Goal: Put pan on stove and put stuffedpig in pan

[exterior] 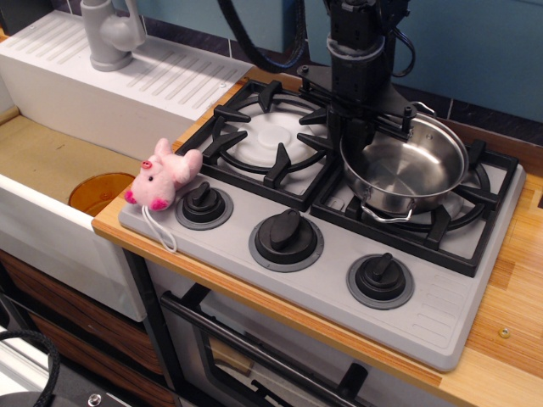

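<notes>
Stainless-steel pan (407, 174) tilted over the right burner grate of the stove (441, 297), toward the tabletop's far right corner, near wire handle hanging down. Black gripper (361, 127) planted at the pan's far-left rim; jaws hidden behind the rim, so cannot tell how wide or whether clamped. Pink stuffedpig (163, 180) lying at the stove's left edge, just beside the leftmost knob (204, 203), string trailing toward the tabletop's (501, 356) front edge.
</notes>
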`<state>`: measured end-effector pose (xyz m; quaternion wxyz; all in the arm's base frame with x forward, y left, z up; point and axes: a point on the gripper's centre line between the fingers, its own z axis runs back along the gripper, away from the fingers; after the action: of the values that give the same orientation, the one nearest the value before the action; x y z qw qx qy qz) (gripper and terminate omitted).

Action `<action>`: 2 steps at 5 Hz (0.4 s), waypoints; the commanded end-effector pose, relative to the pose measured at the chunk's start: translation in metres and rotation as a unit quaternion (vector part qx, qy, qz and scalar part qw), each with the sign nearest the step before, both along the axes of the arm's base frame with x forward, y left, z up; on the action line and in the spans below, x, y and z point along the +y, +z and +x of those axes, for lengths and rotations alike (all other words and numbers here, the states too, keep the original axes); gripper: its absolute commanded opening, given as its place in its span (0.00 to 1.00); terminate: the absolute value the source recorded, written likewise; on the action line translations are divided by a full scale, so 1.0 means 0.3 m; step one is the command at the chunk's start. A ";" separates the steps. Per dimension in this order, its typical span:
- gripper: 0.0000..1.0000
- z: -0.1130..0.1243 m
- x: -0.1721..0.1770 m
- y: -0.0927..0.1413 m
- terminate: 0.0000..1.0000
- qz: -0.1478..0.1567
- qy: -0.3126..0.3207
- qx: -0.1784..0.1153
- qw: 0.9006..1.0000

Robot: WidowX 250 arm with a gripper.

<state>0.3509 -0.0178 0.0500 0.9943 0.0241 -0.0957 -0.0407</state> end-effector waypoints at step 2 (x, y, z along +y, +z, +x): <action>0.00 0.014 0.033 0.287 0.00 0.033 -0.013 -0.009 0.999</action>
<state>0.3479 -0.0088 0.1042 0.9952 0.0559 -0.0520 -0.0611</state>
